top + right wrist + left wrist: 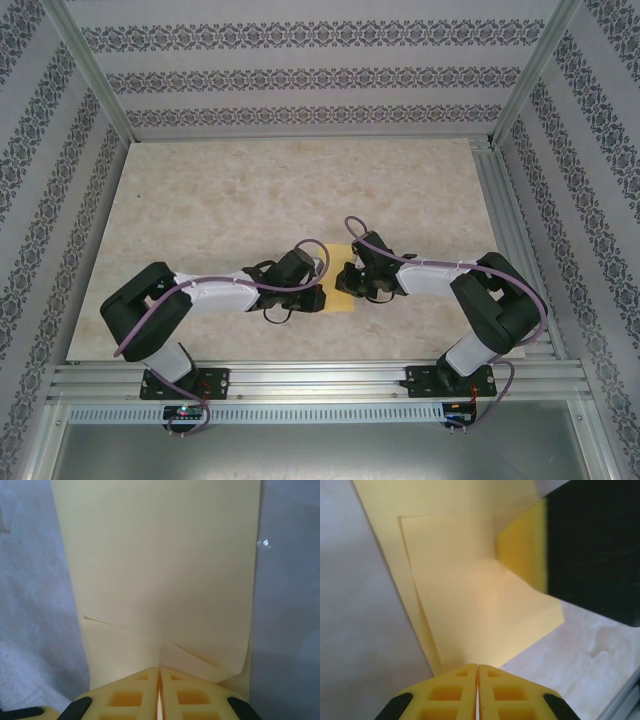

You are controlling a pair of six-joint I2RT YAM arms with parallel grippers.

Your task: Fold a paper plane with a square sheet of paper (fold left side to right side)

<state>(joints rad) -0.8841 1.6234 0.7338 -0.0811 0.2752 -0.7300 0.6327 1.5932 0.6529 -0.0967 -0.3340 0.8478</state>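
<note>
- A thin, plain yellow-orange square sheet of paper (pixel 345 302) lies on the pale marbled tabletop (pixel 250 190), a little toward 6 o'clock from its centre, between the two tools.
- The left tool (pixel 321 296) reaches in from 9 o'clock and the right tool (pixel 347 284) from 3 o'clock. They nearly meet over the sheet.
- On the left wrist camera the left tool (pixel 478 667) has its yellow fingers pressed together with only a hairline between them. Their tips sit at the sheet's (pixel 470 605) near corner, and whether paper is caught there cannot be told.
- In that view the sheet is partly doubled over. One flap bends up off the tabletop toward 1 o'clock, where it meets a yellow finger (pixel 525 550) of the right tool.
- On the right wrist camera the right tool (pixel 159 670) is closed tight. Shallow creases in the paper (pixel 160 555) run into its fingertips at 6 o'clock, so it appears to pinch the sheet's edge.
</note>
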